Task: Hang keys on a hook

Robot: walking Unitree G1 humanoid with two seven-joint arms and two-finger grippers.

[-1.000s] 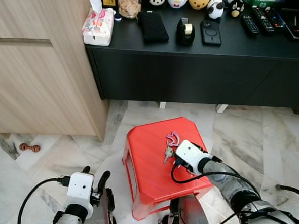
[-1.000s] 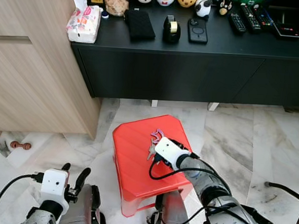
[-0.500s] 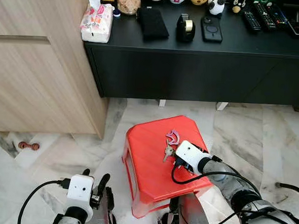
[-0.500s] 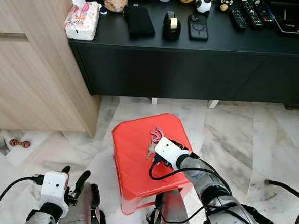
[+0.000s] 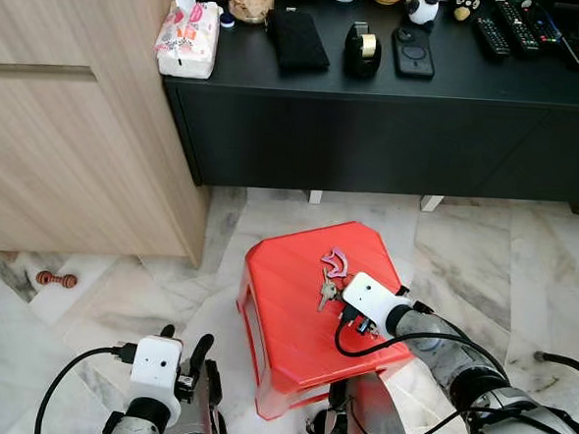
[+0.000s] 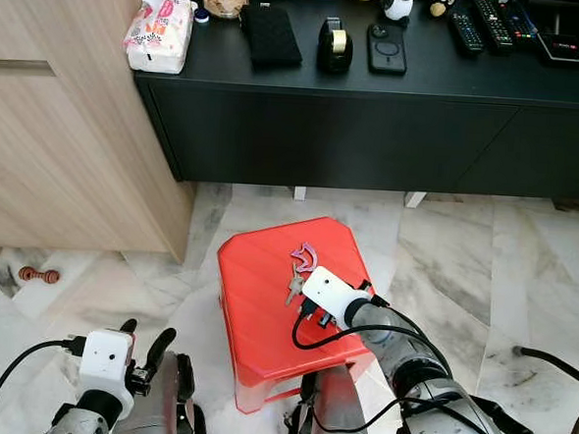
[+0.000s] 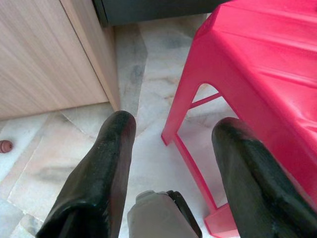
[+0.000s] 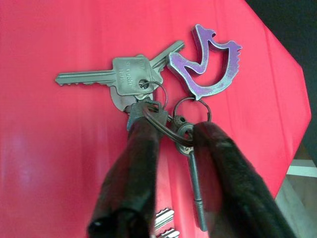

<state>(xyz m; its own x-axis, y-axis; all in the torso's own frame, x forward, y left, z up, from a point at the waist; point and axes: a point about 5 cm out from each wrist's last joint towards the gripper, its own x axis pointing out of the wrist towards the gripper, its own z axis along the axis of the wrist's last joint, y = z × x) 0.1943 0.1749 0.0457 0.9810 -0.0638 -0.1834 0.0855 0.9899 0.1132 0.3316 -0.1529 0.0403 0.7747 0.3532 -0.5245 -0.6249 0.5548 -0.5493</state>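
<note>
A bunch of silver keys (image 5: 326, 290) with a purple bird-shaped charm (image 5: 336, 262) lies flat on top of a red plastic stool (image 5: 283, 320). My right gripper (image 8: 173, 128) reaches over the stool from the right. Its two black fingers (image 8: 141, 144) stand apart around the key rings (image 8: 190, 106), just behind the charm (image 8: 210, 64). In the eye views the white wrist block hides most of the right gripper (image 5: 342, 297). The left gripper (image 7: 173, 134) hangs open, low beside the stool's leg (image 7: 190, 148), holding nothing.
A black console (image 5: 373, 134) behind the stool carries a tissue pack (image 5: 190, 32), a black pouch, a tape dispenser, a phone and remotes. A wooden cabinet (image 5: 67, 154) stands at the left. A small brown toy (image 5: 57, 279) lies on the marble floor.
The head view has shifted slightly. My right gripper stays at the keys on the stool, and the left arm hangs as before.
</note>
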